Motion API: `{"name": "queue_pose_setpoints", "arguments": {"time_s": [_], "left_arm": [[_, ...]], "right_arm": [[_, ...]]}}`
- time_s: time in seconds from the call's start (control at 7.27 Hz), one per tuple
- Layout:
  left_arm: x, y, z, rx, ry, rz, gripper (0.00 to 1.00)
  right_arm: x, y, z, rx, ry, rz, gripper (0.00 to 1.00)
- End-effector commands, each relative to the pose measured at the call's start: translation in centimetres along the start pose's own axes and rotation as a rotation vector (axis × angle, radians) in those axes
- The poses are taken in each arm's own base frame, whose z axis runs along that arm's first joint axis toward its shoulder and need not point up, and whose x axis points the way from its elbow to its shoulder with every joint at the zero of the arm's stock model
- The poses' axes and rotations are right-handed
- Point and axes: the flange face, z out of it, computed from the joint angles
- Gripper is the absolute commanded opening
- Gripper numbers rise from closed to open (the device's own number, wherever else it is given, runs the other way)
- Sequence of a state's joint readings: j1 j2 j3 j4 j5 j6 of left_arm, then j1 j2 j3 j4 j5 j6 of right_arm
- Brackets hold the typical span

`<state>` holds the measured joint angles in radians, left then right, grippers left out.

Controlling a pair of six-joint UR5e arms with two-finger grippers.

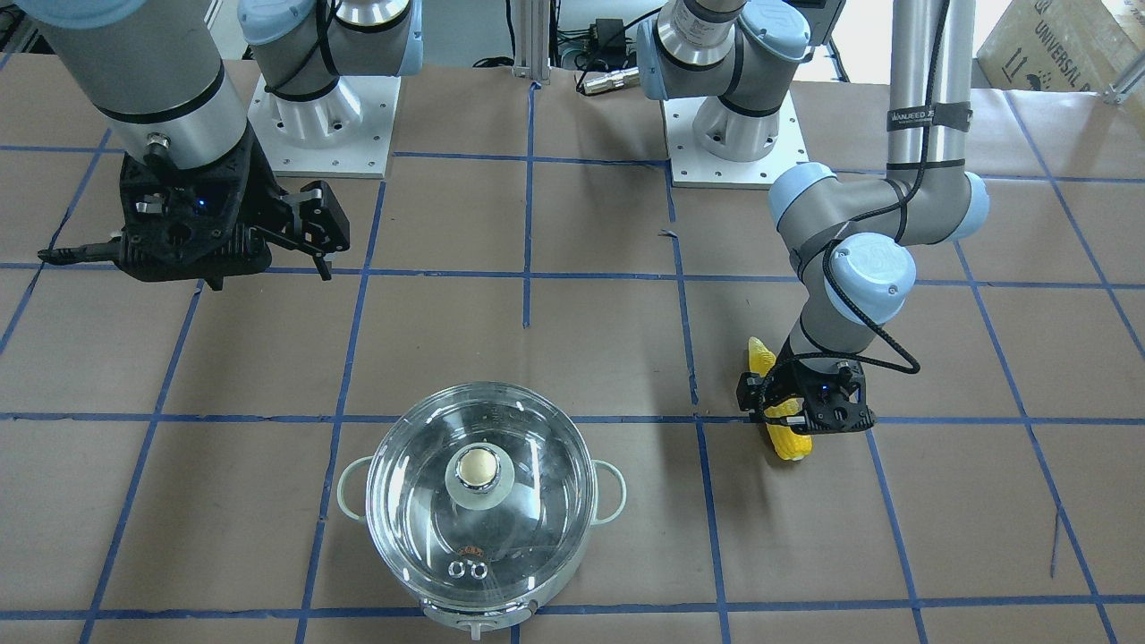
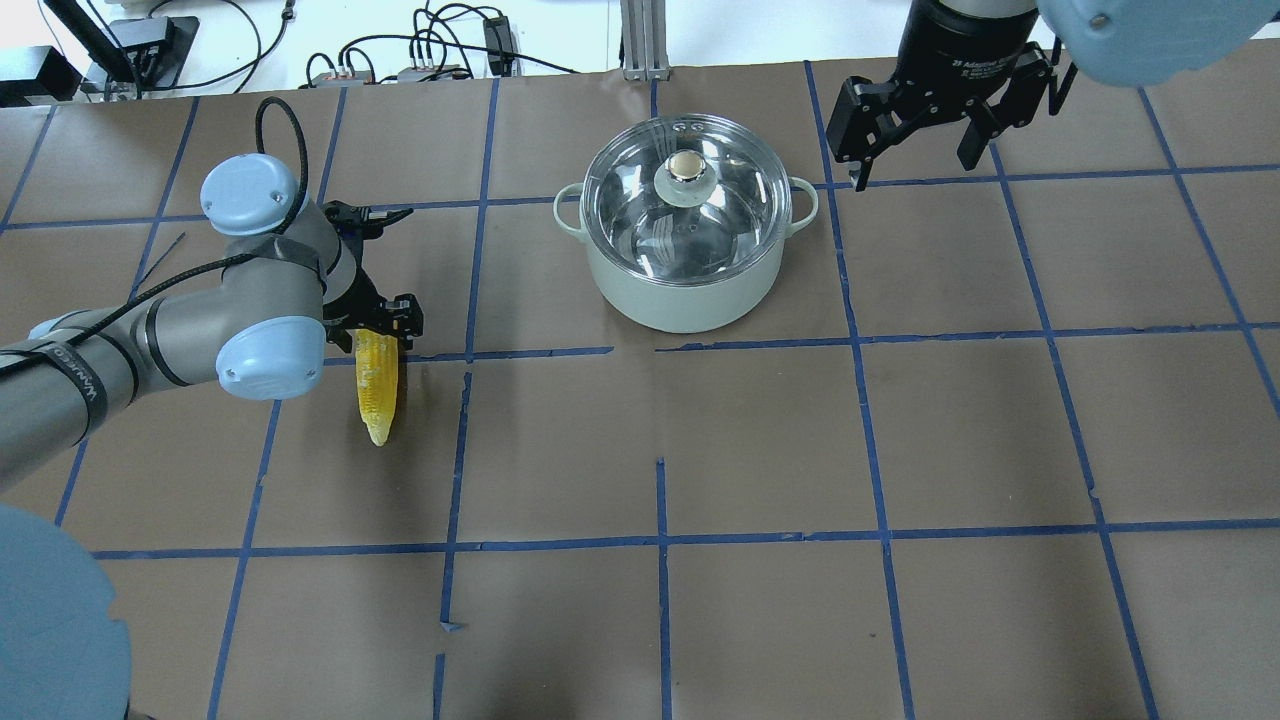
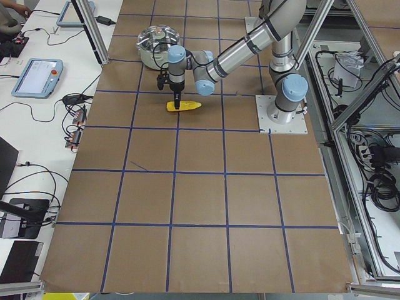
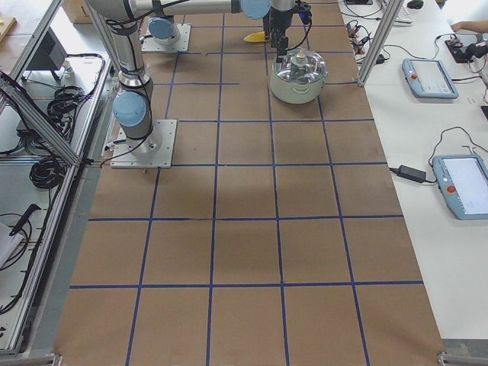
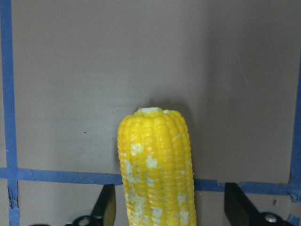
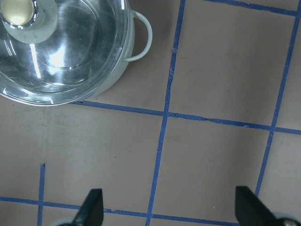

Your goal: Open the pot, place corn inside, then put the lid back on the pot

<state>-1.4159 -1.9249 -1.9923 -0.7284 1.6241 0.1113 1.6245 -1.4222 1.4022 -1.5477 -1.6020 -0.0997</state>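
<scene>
The pot [image 2: 690, 290], pale green outside and shiny steel inside, stands at the far middle of the table with the clear glass lid [image 2: 640, 200] on it. The yellow corn [image 2: 378, 395] lies on the table to the pot's left. My left gripper [image 2: 385, 322] is down over the corn's thick end. In the left wrist view its fingers [image 5: 106, 209] are open and stand on either side of the corn [image 5: 155, 160]. My right gripper [image 2: 915, 150] is open and empty, held high to the right of the pot. The right wrist view shows the lid [image 6: 70, 52] at its upper left.
The table is brown paper with a grid of blue tape lines [image 2: 660, 545]. The two arm bases [image 1: 322, 116] stand on white plates at the robot's side. Cables and boxes [image 2: 430, 60] lie beyond the table's far edge.
</scene>
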Motion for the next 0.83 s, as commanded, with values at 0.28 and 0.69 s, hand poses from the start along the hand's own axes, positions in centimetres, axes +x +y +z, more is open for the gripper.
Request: {"name": "queue_pose_setpoints", "arguments": {"time_s": [0.28,0.69], "left_arm": [[-0.2,-0.4,-1.1,0.021,-0.009,-0.013,0.17],[-0.3,-1.5,-3.3,-0.001,-0.008,-0.015,0.17]], "right_arm": [[0.0,0.0,-0.2,0.003,0.0,0.0,1.0],[-2.6,-4.9,0.4,0.018,-0.002,0.233,1.0]]}}
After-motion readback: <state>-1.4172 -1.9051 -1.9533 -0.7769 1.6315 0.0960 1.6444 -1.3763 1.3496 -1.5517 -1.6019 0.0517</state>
